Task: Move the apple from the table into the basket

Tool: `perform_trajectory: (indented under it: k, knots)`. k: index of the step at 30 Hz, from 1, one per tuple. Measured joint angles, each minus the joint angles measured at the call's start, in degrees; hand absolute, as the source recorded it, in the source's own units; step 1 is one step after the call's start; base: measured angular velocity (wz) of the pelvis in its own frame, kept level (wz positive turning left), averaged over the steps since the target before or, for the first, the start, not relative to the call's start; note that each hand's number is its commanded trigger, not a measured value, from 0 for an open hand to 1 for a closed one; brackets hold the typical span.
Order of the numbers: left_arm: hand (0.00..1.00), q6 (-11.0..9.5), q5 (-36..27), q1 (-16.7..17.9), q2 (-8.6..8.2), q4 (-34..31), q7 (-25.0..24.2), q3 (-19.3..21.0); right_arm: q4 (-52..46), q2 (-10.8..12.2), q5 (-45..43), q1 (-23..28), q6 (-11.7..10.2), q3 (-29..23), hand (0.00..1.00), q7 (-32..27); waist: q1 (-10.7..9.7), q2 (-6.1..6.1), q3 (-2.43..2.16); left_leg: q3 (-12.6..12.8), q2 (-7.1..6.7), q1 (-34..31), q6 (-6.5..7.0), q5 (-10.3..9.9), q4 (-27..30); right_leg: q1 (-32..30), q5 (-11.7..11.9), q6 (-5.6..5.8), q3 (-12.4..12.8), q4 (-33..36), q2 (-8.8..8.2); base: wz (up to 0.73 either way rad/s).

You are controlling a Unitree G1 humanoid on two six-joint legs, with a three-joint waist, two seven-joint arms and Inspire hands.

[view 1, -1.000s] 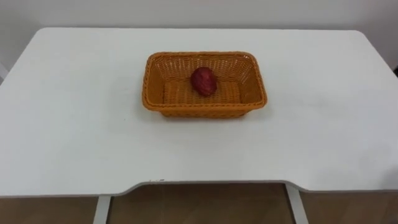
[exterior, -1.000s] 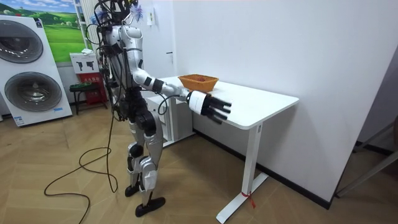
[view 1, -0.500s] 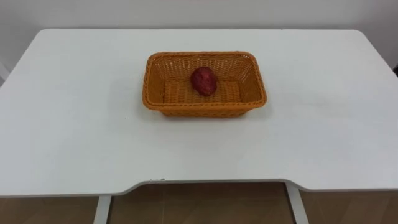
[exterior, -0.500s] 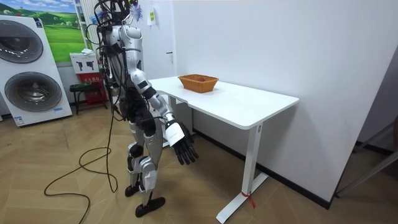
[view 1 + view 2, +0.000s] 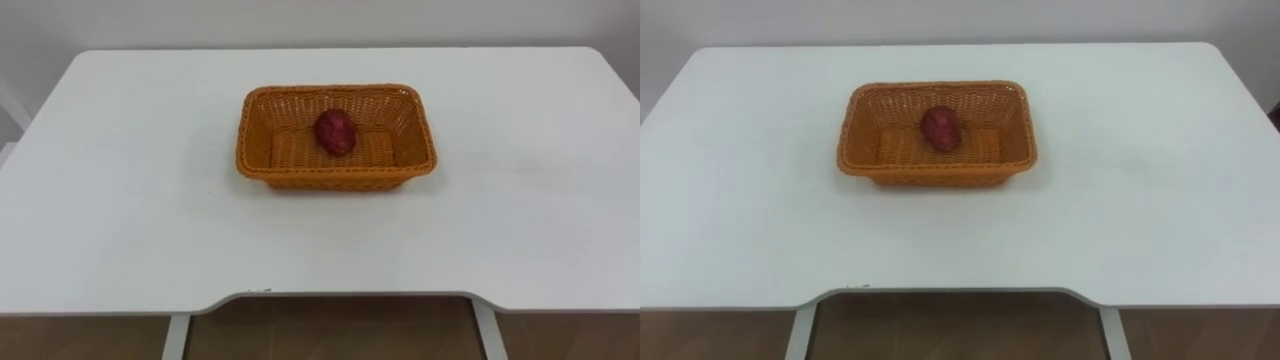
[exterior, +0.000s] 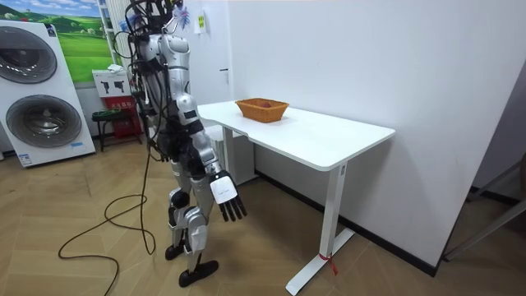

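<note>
A dark red apple [image 5: 336, 132] lies inside an orange wicker basket [image 5: 335, 180], near the middle of its floor. The basket stands on a white table [image 5: 130, 220], toward the far side and about centred. In the room view I stand at the middle of the table's long front side, facing the basket [image 6: 261, 108]. My right hand [image 6: 228, 200] hangs beside my thigh, below table height, fingers straight and holding nothing.
A wall runs right behind the table [image 6: 320, 140]. Two stacked washing machines [image 6: 41, 99] and a small stand [image 6: 115, 115] are at the room view's left, behind me. Wooden floor lies around the table's legs.
My right arm has dropped from stretched out at table height to hanging by my thigh. The eye views shifted slightly; apple and basket stayed put.
</note>
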Motion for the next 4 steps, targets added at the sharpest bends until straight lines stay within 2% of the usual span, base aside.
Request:
perform_trajectory:
  k: [4]
  knots:
    - [0.0,0.9,0.2,0.1,-0.23,1.8,0.1,-1.7,0.2,0.2,-1.9,0.0,1.3,4.0,0.0,3.7,0.0,0.46,-0.02,-0.2,-0.02,-0.4,0.05,-0.2,0.4,0.1,0.0,-0.02,0.0,-0.1,0.0,0.0]
